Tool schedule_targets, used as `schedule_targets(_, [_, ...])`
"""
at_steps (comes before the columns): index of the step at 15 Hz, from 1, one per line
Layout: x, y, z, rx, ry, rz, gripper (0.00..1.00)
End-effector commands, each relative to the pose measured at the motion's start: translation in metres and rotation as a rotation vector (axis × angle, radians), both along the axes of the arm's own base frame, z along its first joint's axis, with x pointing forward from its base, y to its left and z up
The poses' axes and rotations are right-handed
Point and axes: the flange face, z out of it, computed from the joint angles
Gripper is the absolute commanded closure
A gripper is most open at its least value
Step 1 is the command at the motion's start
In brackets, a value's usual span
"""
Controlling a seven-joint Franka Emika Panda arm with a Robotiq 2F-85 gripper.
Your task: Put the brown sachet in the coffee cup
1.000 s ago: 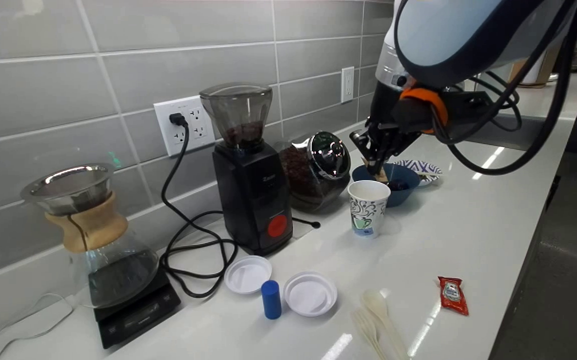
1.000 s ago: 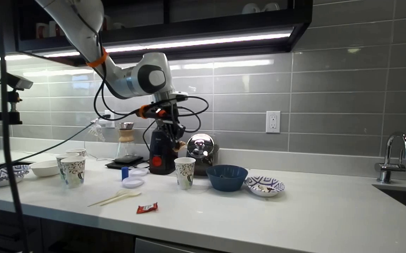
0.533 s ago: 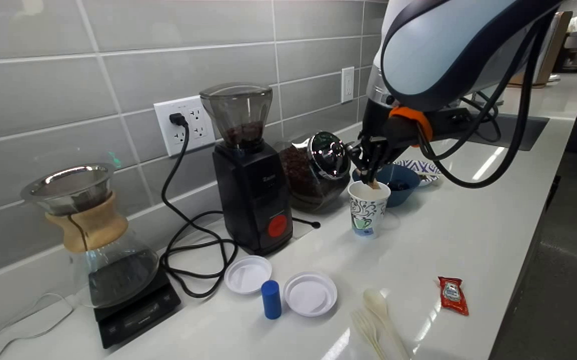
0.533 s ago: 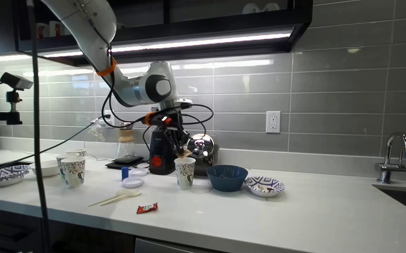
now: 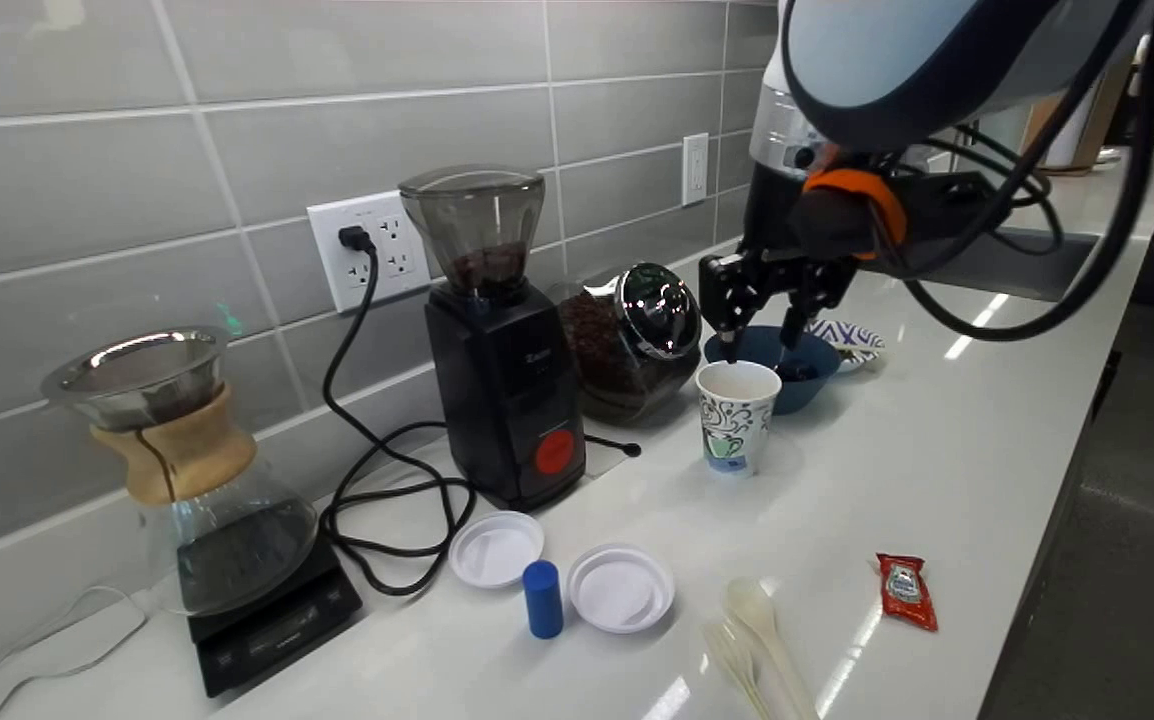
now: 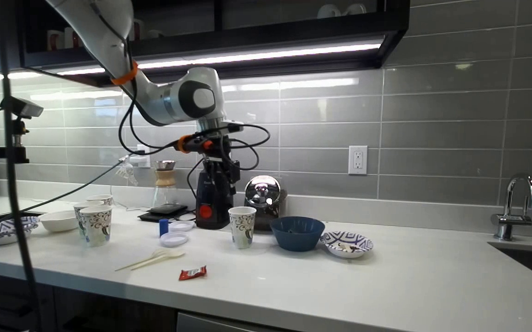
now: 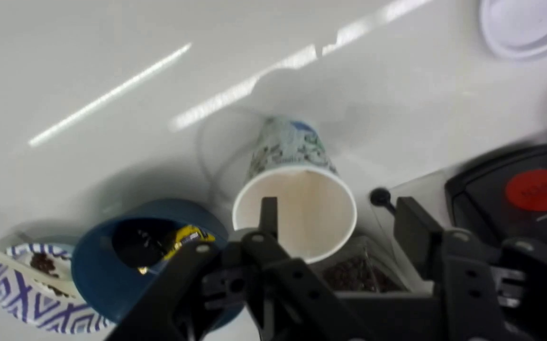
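Observation:
The coffee cup (image 5: pixel 735 430) stands upright on the counter, white with a swirling print. In the wrist view the mouth of this cup (image 7: pixel 288 147) lies partly behind my left-hand finger. My gripper (image 7: pixel 337 208) is open with nothing between its fingers, which are wide apart. In an exterior view the gripper (image 5: pixel 760 343) hangs just above and behind the cup's rim. The brown sachet does not show as a distinct thing; a faint brownish tone inside the cup is too blurred to identify.
A dark blue bowl (image 6: pixel 297 235) stands close beside the cup, with a patterned bowl (image 6: pixel 348 245) past it. The black grinder (image 5: pixel 505 400) and a jar of beans (image 5: pixel 602 350) line the wall. A red packet (image 5: pixel 905 592) lies near the counter's front.
My gripper came down to the cup's rim with the brown sachet in its jaws, then rose and opened. The sachet is gone from between the fingers. The cup has stayed in place.

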Motion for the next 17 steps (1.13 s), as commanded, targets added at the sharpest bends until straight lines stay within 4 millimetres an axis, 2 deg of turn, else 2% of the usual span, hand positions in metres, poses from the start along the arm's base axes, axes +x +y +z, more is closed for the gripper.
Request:
schedule_targets(1, [-0.069, -0.034, 0.02, -0.056, 0.096, -0.08, 0.03])
schedule_targets(4, [-0.104, -0.071, 0.034, -0.068, 0.064, -0.19, 0.0])
schedule_targets(9, [-0.149, -0.143, 0.065, 0.063, -0.033, -0.361, 0.0])
schedule_targets(10, [-0.121, -0.116, 0.056, -0.008, 0.015, -0.295, 0.0])
schedule_targets(11, [-0.129, -0.13, 0.062, 0.014, -0.001, -0.322, 0.0])
schedule_targets(13, [-0.142, -0.143, 0.068, 0.035, -0.021, -0.345, 0.0])
schedule_targets(17, [-0.147, -0.145, 0.066, 0.038, -0.024, -0.346, 0.0])
